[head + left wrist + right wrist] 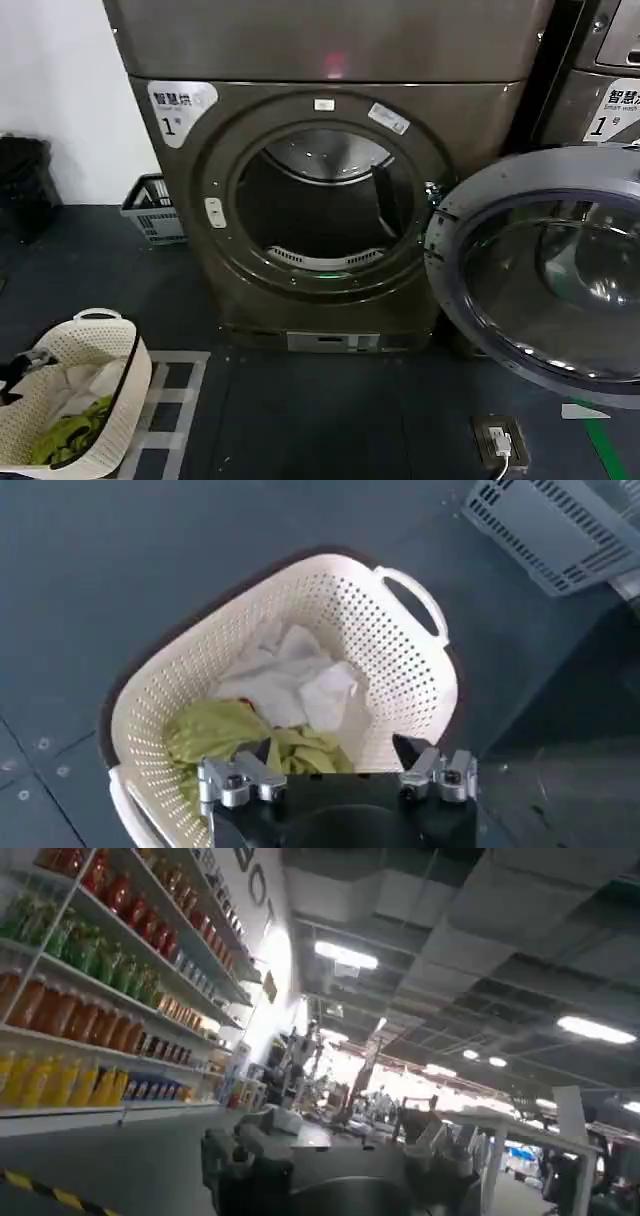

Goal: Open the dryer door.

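Observation:
The dryer door [545, 265], a big round porthole with a chrome ring and dark domed glass, stands swung wide open to the right of the machine. The drum opening [325, 205] is bare and dark, with the steel drum visible inside. My left gripper [333, 748] hangs open over a white laundry basket [400, 620], with nothing between its fingers. My right gripper [340, 1138] is open and points up and away at shop shelves and a ceiling, far from the door.
The white basket [120, 350] with green and white clothes sits on the floor at the front left. A grey crate [150, 210] lies left of the dryer. A second machine [610, 90] stands behind the open door. A floor socket [500, 440] is in front.

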`<move>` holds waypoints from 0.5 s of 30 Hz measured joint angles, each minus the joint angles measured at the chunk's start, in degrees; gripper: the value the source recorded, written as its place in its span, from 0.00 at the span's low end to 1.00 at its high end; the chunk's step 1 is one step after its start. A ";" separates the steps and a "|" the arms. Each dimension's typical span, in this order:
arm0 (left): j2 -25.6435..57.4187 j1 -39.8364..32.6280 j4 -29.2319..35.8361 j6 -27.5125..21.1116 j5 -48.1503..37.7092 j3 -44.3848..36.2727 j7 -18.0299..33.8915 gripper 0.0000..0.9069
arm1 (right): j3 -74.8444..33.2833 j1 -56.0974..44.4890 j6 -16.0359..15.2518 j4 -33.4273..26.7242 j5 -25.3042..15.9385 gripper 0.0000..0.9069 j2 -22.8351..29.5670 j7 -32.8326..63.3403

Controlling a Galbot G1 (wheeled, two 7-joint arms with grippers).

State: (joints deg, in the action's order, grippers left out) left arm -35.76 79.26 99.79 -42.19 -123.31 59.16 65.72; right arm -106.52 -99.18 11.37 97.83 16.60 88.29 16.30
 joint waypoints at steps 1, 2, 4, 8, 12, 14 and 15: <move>-0.04 0.04 -0.04 0.00 0.00 0.00 -0.01 1.00 | 0.04 0.02 0.06 -0.06 -0.01 1.00 0.00 -0.01; -0.11 0.09 -0.10 0.00 0.03 0.00 -0.01 1.00 | 0.07 0.04 0.08 -0.13 -0.02 1.00 0.01 -0.01; -0.22 0.14 -0.14 0.00 -0.11 0.00 -0.01 1.00 | 0.10 0.07 0.15 -0.26 -0.05 1.00 0.01 -0.02; -0.44 0.32 -0.19 0.00 -0.24 0.00 0.04 1.00 | 0.11 0.11 0.41 -0.32 -0.05 1.00 0.01 -0.05; -0.47 0.44 -0.30 0.00 -0.47 0.07 0.05 1.00 | 0.03 0.06 0.30 -0.26 -0.01 1.00 0.05 -0.16; -0.48 0.45 -0.32 0.00 -0.50 0.10 0.06 1.00 | 0.00 0.02 0.16 -0.26 0.01 1.00 0.07 -0.16; -0.53 0.46 -0.32 0.00 -0.50 0.11 0.05 1.00 | -0.01 0.01 0.16 -0.26 0.01 1.00 0.09 -0.16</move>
State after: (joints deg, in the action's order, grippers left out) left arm -36.29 79.72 99.47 -42.19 -123.81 59.26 65.77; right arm -106.52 -99.17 11.53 97.57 16.61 88.38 16.14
